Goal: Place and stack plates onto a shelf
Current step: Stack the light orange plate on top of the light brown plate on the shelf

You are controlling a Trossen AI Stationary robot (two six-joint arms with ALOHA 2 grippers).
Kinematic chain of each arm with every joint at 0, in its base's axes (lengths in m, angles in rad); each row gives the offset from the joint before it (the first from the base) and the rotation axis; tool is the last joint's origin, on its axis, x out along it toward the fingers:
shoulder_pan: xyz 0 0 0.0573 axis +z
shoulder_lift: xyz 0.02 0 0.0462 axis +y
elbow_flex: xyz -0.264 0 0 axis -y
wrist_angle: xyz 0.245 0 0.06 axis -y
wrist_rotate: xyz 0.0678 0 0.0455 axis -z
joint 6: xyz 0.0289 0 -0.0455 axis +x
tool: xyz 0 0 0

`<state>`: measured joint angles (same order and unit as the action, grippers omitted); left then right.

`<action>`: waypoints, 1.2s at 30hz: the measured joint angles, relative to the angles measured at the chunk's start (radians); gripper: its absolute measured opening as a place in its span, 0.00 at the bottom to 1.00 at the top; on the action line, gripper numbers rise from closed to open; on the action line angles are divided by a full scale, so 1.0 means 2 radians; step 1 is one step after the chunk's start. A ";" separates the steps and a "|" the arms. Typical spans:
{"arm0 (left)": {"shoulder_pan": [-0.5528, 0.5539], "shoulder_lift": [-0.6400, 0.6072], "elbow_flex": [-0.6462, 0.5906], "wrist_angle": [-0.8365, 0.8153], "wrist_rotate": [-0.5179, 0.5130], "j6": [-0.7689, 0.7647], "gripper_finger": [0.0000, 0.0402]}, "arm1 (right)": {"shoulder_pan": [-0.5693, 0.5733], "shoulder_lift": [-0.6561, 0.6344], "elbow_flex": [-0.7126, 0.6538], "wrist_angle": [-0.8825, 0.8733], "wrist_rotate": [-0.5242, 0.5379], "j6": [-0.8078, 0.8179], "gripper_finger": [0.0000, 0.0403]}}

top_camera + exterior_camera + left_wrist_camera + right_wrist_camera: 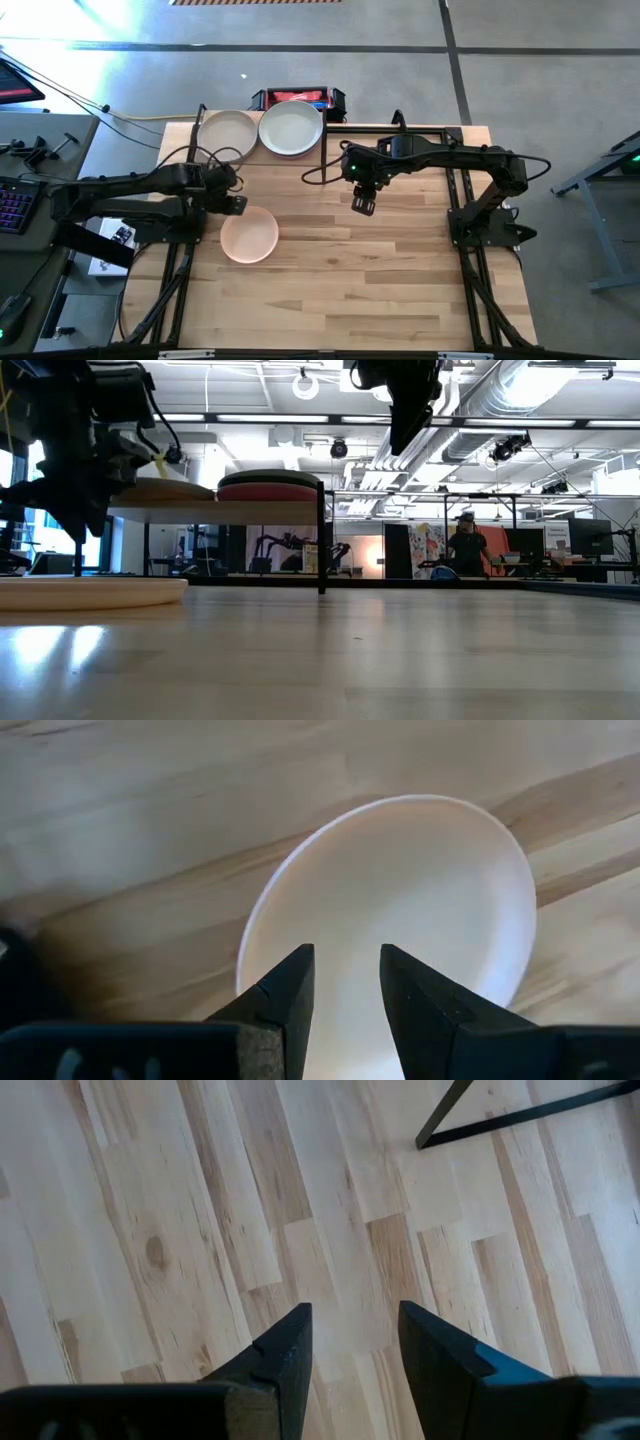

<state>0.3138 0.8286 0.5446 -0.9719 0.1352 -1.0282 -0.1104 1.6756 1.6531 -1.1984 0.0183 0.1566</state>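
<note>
My left claw (pixel 237 204) hangs over the left half of the surface (pixel 380 280), just above the far rim of the peach plate (pixel 249 236). Its fingers (pixel 283 1000) stand apart with a narrow gap and grip nothing; in the wrist view the plate (pixel 400 910) fills the space ahead of them, lying flat on the wood.

My right claw (pixel 362 205) hangs near the middle of the surface, well clear of every plate. Its fingers (pixel 285 1355) are parted and empty, with only bare planks and a thin dark frame bar (pixel 500 1115) ahead of them.

The shelf (pixel 262 135) sits along the far edge, toward the far left corner. Two plates lie side by side on it: a beige plate (pixel 227 134) on the left and an off-white plate (pixel 291 128) on the right, nearly touching. In the low view the shelf board (pixel 215 510) is raised on a dark post (pixel 321 540), and the right stack (pixel 270 485) shows a dark rim above a reddish one; how many plates each stack holds I cannot tell.
</note>
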 joint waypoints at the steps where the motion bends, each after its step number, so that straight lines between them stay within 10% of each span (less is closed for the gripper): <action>1: -0.002 0.006 -0.004 0.009 -0.003 0.002 0.26 | 0.000 0.000 0.000 0.000 0.000 0.000 0.32; 36: -0.005 0.194 -0.008 0.051 -0.038 0.097 0.26 | 0.000 0.000 0.000 0.005 0.000 0.002 0.32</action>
<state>0.3038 1.2163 0.5285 -0.8697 0.0597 -0.8333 -0.1104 1.6756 1.6531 -1.1885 0.0185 0.1600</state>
